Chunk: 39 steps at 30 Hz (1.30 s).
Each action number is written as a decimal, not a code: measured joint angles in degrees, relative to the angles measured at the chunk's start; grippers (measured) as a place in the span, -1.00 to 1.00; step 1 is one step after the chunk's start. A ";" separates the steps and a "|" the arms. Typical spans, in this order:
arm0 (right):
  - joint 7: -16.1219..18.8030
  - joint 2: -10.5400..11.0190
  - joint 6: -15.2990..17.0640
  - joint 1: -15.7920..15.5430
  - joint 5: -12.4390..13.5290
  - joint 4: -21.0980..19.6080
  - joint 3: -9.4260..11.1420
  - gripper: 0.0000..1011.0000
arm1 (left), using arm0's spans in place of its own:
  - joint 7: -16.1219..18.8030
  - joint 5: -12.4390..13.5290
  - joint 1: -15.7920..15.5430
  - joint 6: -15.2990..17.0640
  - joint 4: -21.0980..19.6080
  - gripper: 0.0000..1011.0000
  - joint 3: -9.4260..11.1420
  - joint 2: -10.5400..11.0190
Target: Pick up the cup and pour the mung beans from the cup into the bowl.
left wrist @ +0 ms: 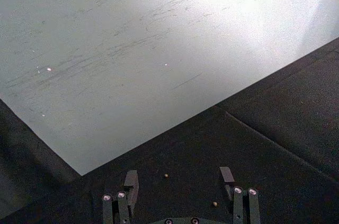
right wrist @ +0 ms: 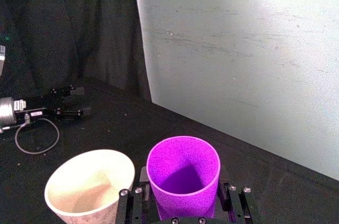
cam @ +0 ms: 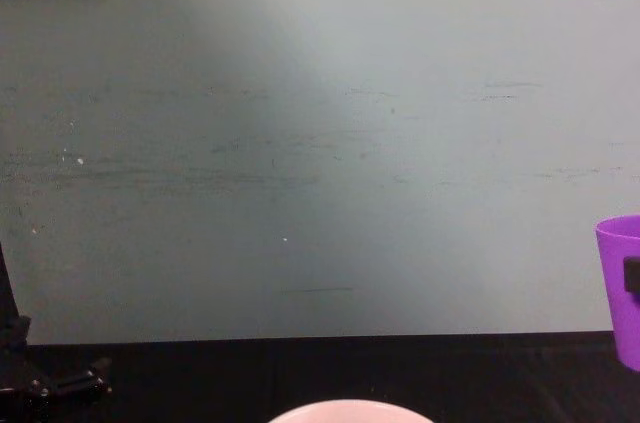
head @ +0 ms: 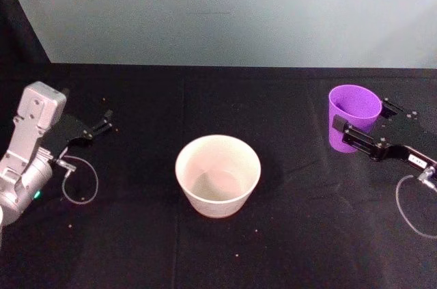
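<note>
- Above the far right of the black table [head: 287, 98], the purple cup [head: 354, 115] is held upright with its mouth up.
- Around its wall the right gripper [head: 360, 125] is closed, one finger on each side. The cup is clear of the table.
- Left of the cup, nearer and at mid-table, sits the wide pale bowl [head: 205, 203], well apart from it.
- At the left edge, the left gripper [head: 106, 122] is low over the cloth, its fingers spread with nothing between them.

Smooth plastic cup [head: 354, 113]; bowl [head: 213, 200] smooth, matt, pale; tablecloth [head: 205, 98] matt black cloth; wall [head: 239, 9] scuffed, matt.
</note>
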 joint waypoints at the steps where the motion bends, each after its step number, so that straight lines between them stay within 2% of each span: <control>1: 0.00 0.00 0.00 0.00 0.00 0.00 0.00 0.44 | 0.00 0.00 0.00 0.00 0.00 0.98 0.00 0.00; 39: 0.00 0.00 0.00 0.00 0.00 0.00 0.00 0.44 | 0.00 0.00 0.00 0.00 0.00 0.98 0.00 0.00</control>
